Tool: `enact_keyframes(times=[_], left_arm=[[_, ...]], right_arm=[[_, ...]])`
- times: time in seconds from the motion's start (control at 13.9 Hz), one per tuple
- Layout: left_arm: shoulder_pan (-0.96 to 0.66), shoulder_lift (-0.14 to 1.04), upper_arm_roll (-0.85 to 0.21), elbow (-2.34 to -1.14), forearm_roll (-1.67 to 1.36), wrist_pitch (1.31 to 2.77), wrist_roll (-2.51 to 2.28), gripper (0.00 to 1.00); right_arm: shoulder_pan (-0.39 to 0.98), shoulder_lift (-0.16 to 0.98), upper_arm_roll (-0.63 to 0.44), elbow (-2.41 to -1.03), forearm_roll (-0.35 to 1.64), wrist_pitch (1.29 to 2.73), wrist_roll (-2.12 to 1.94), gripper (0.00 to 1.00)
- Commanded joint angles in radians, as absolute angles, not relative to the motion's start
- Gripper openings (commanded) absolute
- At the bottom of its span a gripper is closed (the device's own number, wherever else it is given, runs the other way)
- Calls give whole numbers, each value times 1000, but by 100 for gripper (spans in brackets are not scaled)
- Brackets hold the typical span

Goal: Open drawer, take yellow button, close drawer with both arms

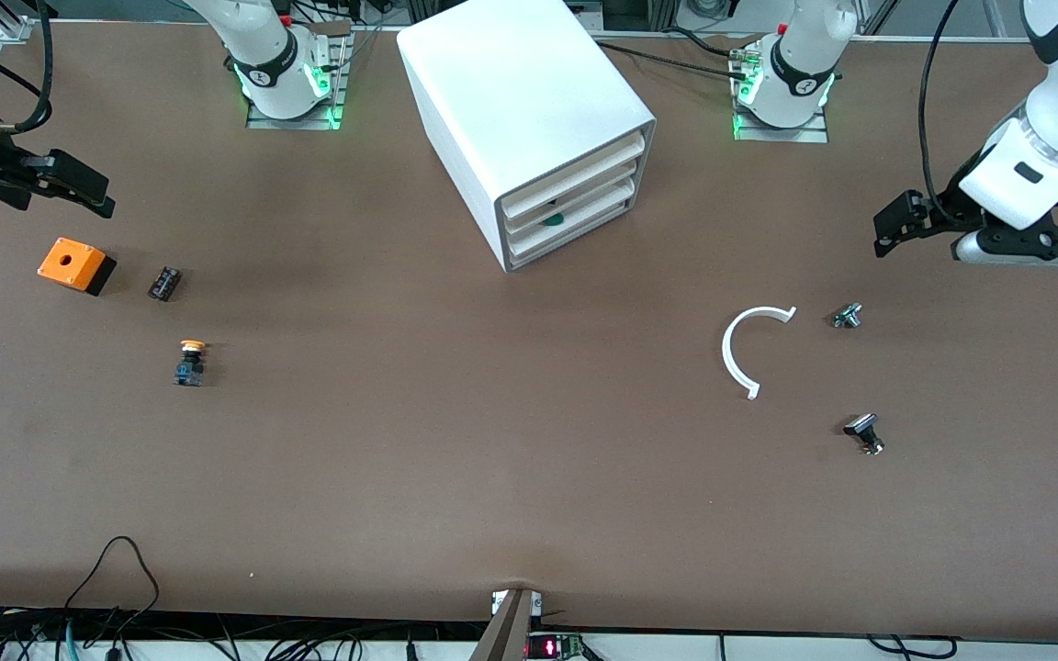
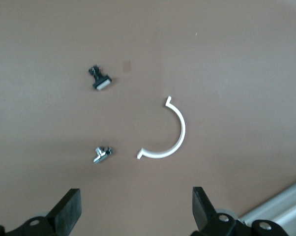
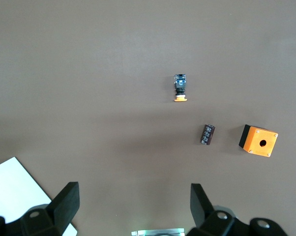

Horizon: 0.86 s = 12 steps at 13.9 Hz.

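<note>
Since the button (image 1: 190, 363) lies on the bench toward the right arm's end, light, rigid and small, we would pinch its blue-and-black body; left hand (image 2: 135, 214) and right hand (image 3: 133, 209) hang open.

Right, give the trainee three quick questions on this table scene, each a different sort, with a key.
1. True or false: both the left gripper and the right gripper are open and hold nothing.
2. Which lies nearest the front camera: A the button, B the orange cube, C the small black block?
3. Fill in: the white curved piece lies toward the ____ arm's end of the table.

Key: 1 true; 2 A; 3 left.
</note>
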<state>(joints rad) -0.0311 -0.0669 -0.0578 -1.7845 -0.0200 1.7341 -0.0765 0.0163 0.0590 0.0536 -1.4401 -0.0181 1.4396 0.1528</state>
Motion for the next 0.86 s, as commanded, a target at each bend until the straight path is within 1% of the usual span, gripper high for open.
enact_keyframes(times=[0.0, 0.29, 0.79], left_arm=[[-48, -71, -48, -1766, -28, 1663, -89, 99], [-48, -28, -52, -1707, -28, 1661, -84, 99], [-40, -26, -52, -1703, -28, 1618, -81, 99]], right_arm=[[26, 43, 46, -1451, -11, 1440, 164, 100], [26, 43, 45, -1451, -11, 1440, 161, 100], [25, 43, 44, -1451, -11, 1440, 153, 100]])
